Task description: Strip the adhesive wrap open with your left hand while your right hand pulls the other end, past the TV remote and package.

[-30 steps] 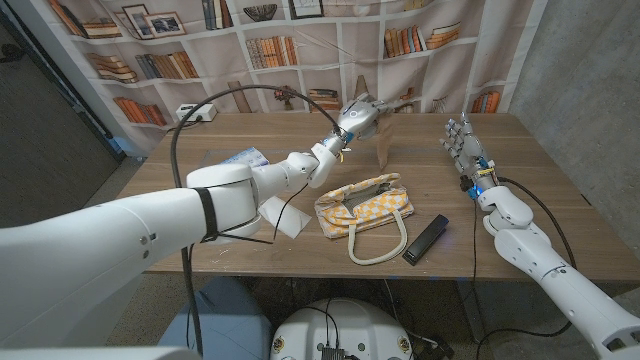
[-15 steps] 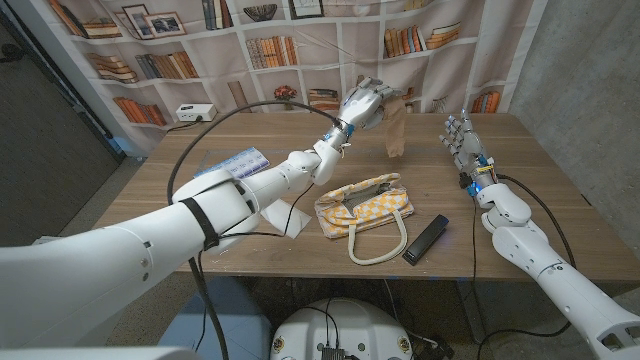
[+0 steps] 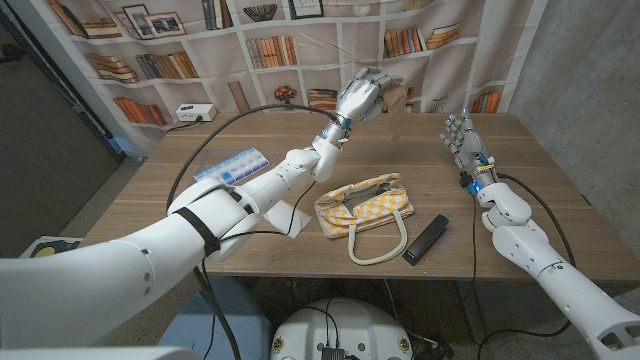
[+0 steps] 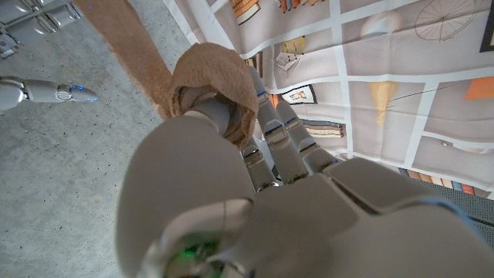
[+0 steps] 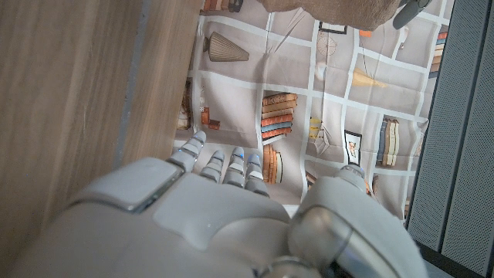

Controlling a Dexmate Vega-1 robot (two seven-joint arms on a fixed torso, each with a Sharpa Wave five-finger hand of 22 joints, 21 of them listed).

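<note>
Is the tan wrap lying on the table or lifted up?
Lifted. The left robot hand holds the tan wrap above the table, a strip hanging loose.

The wooden surface (image 3: 520, 165) carried a checked bag (image 3: 364, 203), a black remote (image 3: 425, 239), a blue packet (image 3: 232, 166) and white paper (image 3: 285, 215)

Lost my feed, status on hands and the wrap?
Left hand raised, gripping tan adhesive wrap, tail hanging free. Right hand open, apart from it. Checkered bag and black remote on table below.

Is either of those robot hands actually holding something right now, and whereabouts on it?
The left hand grips the tan adhesive wrap at its bunched roll end, raised above the table. The right hand holds nothing.
</note>
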